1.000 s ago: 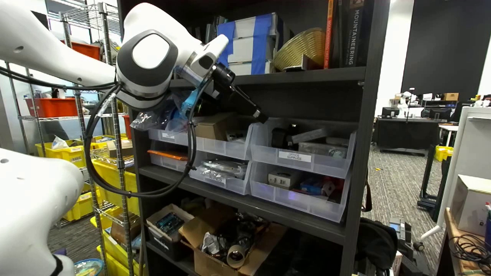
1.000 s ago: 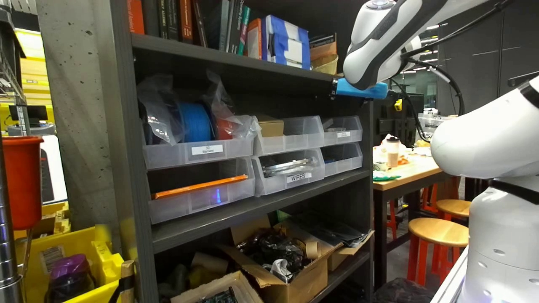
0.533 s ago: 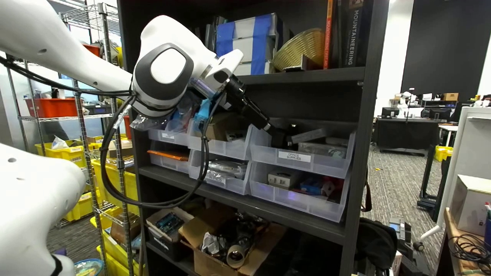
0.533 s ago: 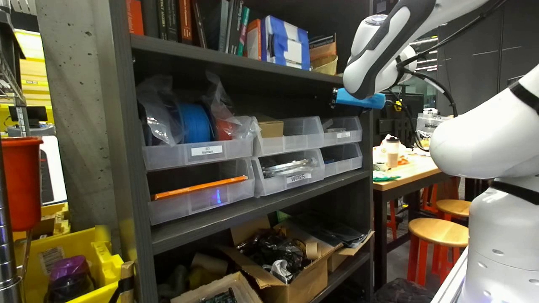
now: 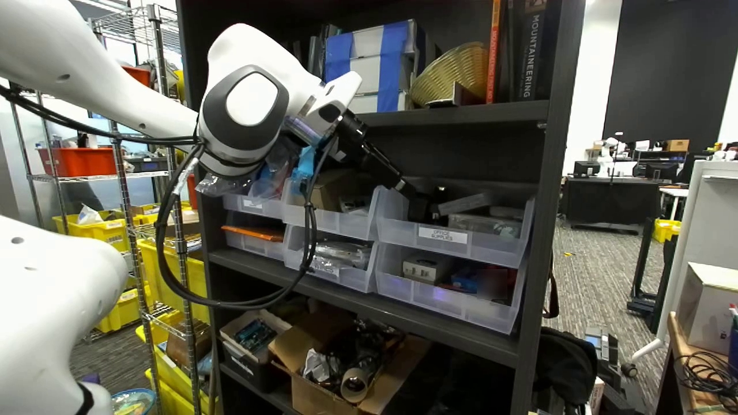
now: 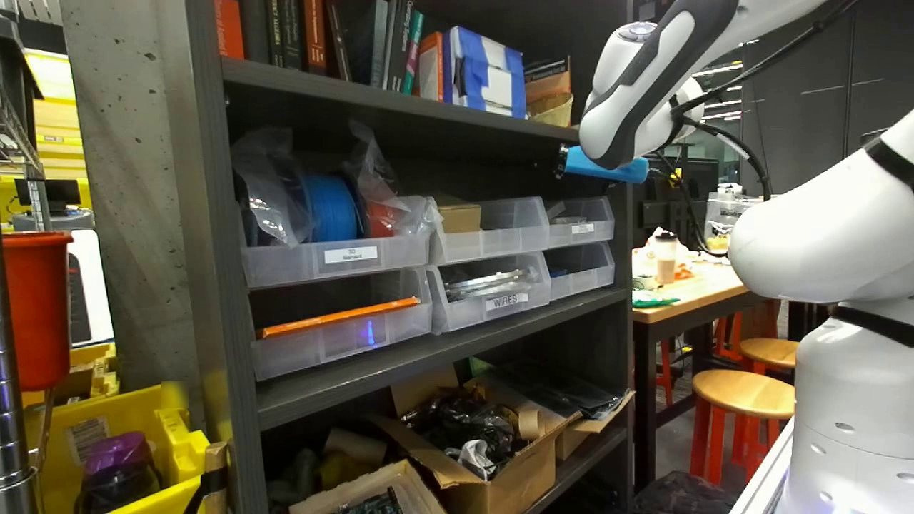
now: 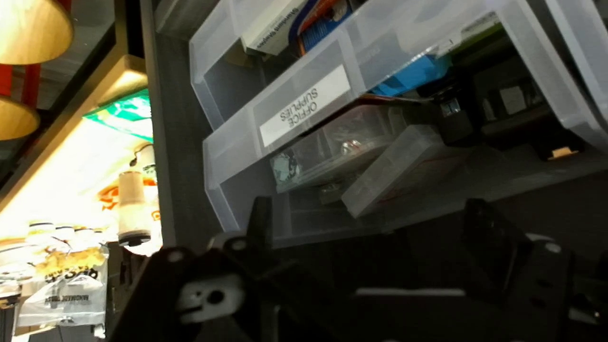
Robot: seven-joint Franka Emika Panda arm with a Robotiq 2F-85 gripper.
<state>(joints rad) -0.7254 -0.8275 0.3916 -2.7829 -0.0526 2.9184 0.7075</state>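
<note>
My gripper (image 7: pixel 368 209) stands open in the wrist view, its two black fingers wide apart and nothing between them. In an exterior view the gripper (image 5: pixel 403 189) tilts down over the left side of the clear bin labelled OFFICE SUPPLIES (image 5: pixel 496 245). Inside that bin lie a slim pale box (image 7: pixel 392 168), a clear plastic case (image 7: pixel 327 147) and a blue item (image 7: pixel 411 76). A black object (image 5: pixel 420 208) sits near the fingertips; whether they touch it I cannot tell. In another exterior view the arm's blue-covered wrist part (image 6: pixel 607 168) shows, and the fingers are hidden.
Above the gripper runs a dark shelf board (image 5: pixel 461 114) with a wicker basket (image 5: pixel 455 75) and taped boxes (image 5: pixel 369 66). Beside the bin stands another clear bin (image 5: pixel 334 222), holding a cardboard box. A black cable loop (image 5: pixel 230 302) hangs from the arm. Shelf upright (image 5: pixel 553 173) at the right.
The arm has come lower and to the right in an exterior view, bringing the fingertips down to the bin. Over the last half second it has barely shifted. The bins have not moved.
</note>
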